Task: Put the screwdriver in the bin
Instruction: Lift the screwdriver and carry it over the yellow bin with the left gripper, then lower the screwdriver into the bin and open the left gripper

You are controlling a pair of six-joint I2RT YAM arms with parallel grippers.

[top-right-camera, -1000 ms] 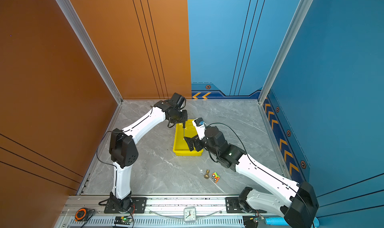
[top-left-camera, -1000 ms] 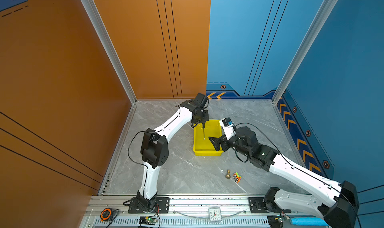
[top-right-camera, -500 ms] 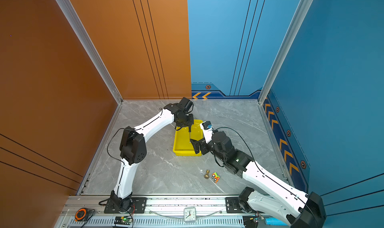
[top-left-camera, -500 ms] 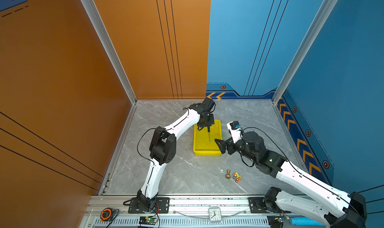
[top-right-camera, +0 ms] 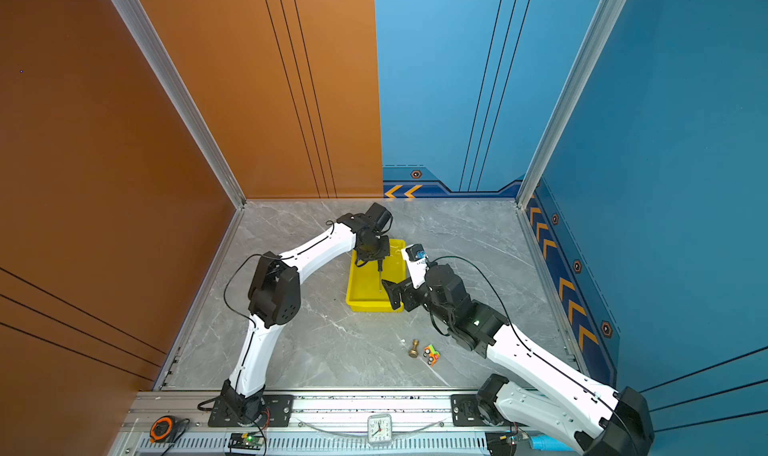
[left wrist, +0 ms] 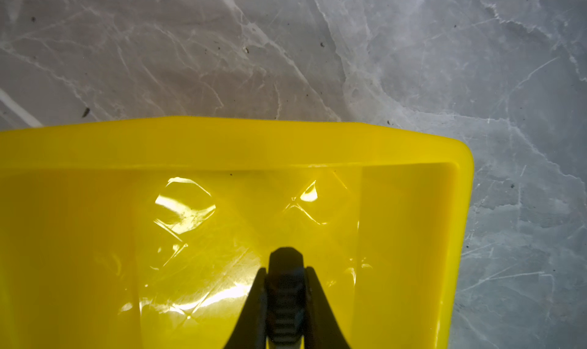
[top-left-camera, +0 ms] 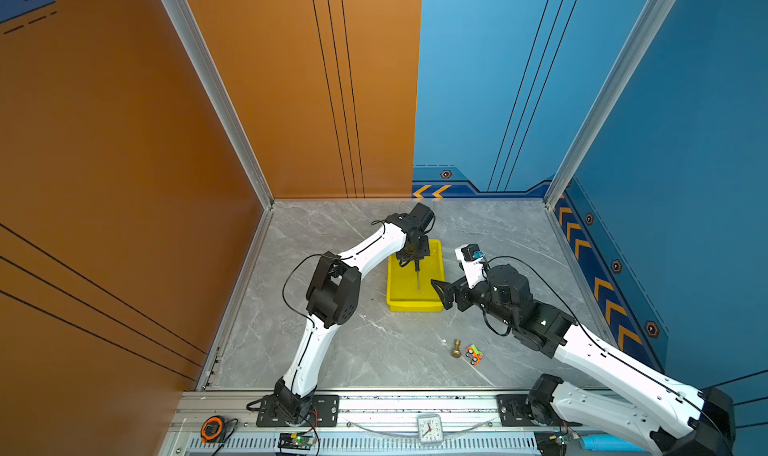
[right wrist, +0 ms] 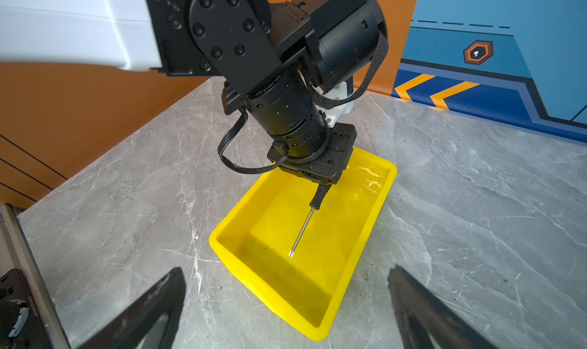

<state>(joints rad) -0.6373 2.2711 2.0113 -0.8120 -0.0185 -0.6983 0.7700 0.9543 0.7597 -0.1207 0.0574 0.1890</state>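
Screwdriver (right wrist: 306,222) above the bin (right wrist: 336,255) — left gripper (left wrist: 286,276) clamped on its handle.
Tip slants down along the bin's length; left wrist view hides the shaft — right gripper (right wrist: 286,269) spread wide.

The left arm (top-left-camera: 374,248) is reaching toward the far edge of the counter (top-left-camera: 374,350), wrist pointing down, left pincer (top-left-camera: 414,259) clamping the screwdriver (right wrist: 305,227). The right arm (top-left-camera: 615,371) is nearly still, held high, right pincer (top-left-camera: 442,294) standing wide apart.
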